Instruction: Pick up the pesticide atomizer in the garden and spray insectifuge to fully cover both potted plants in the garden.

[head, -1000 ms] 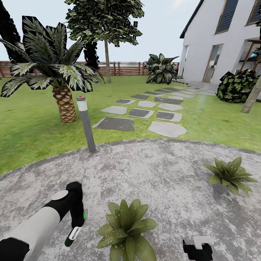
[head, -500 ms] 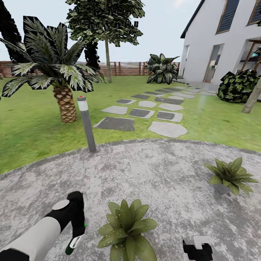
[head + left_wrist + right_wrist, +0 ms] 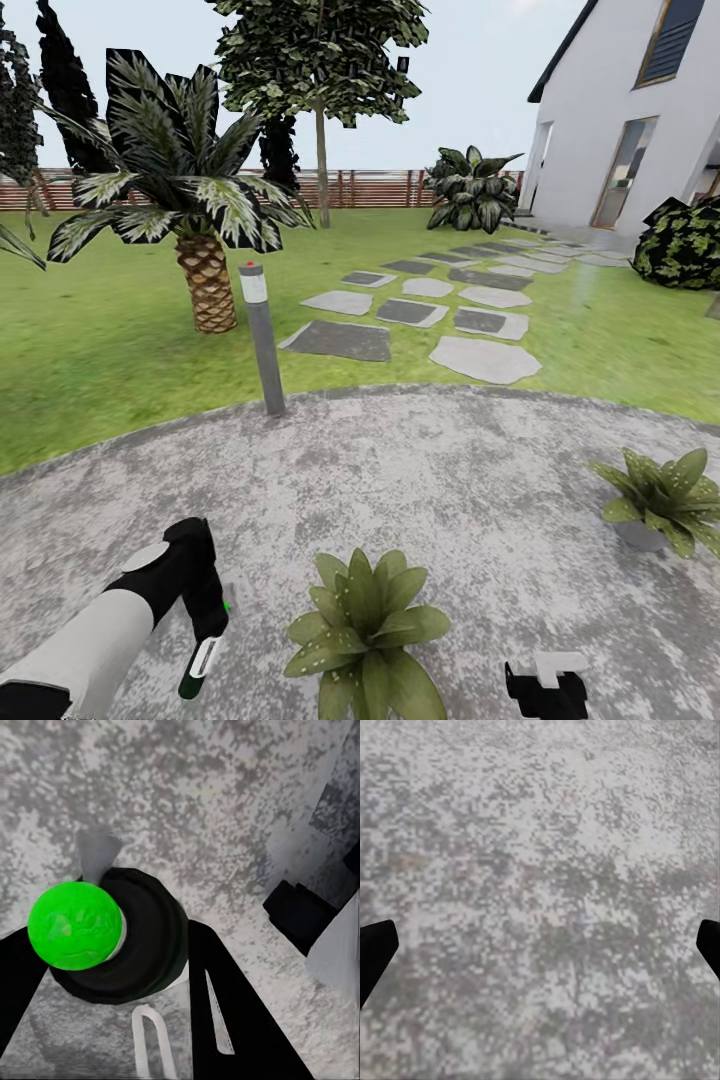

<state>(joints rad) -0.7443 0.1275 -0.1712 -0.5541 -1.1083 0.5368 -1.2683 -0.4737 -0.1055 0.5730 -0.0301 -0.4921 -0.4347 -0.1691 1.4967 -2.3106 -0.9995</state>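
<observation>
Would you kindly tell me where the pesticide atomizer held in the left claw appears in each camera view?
Head view: pesticide atomizer at lower left, hanging from the left claw beside the near potted plant.
Left wrist view: centre-left, green-topped, between the fingers.
Right wrist view: not in it.
Shared landmark: the grey mottled paving.

No text, label, brand, number or sign can be read in any of the views.
</observation>
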